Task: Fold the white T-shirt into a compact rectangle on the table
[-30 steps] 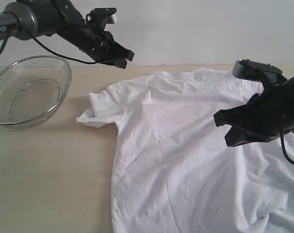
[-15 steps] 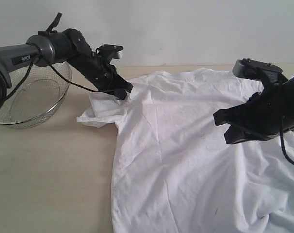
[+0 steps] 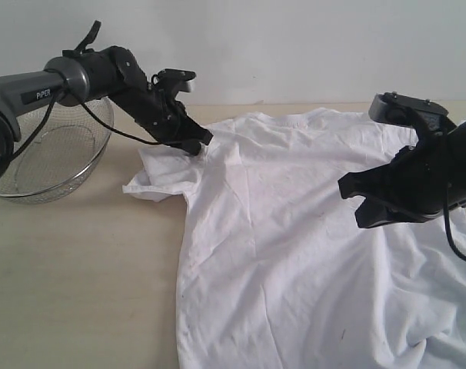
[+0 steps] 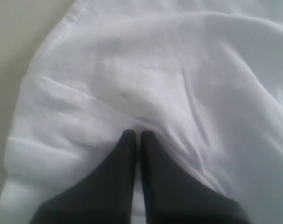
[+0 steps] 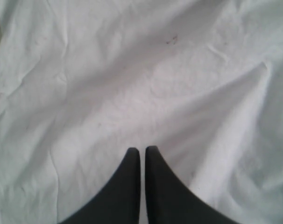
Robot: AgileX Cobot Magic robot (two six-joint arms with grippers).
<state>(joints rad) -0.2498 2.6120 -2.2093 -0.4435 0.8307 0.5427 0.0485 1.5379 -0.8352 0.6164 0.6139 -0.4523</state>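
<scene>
The white T-shirt lies spread out and wrinkled on the table, collar toward the back and its lower right part bunched at the frame's edge. My left gripper is shut, its tips pressing on the cloth by the left sleeve and shoulder. In the left wrist view the shut gripper touches a fold of the T-shirt. My right gripper hangs shut just above the shirt's right chest. The right wrist view shows that gripper over flat fabric, holding nothing.
A silver wire-mesh bowl stands at the back left, under the left arm's forearm. Bare tabletop stretches along the front left. A pale wall runs behind the table's far edge.
The left arm has come down almost straight to the shirt's left shoulder, staying shut. Over the last half second it barely shifted. The right arm has not moved.
</scene>
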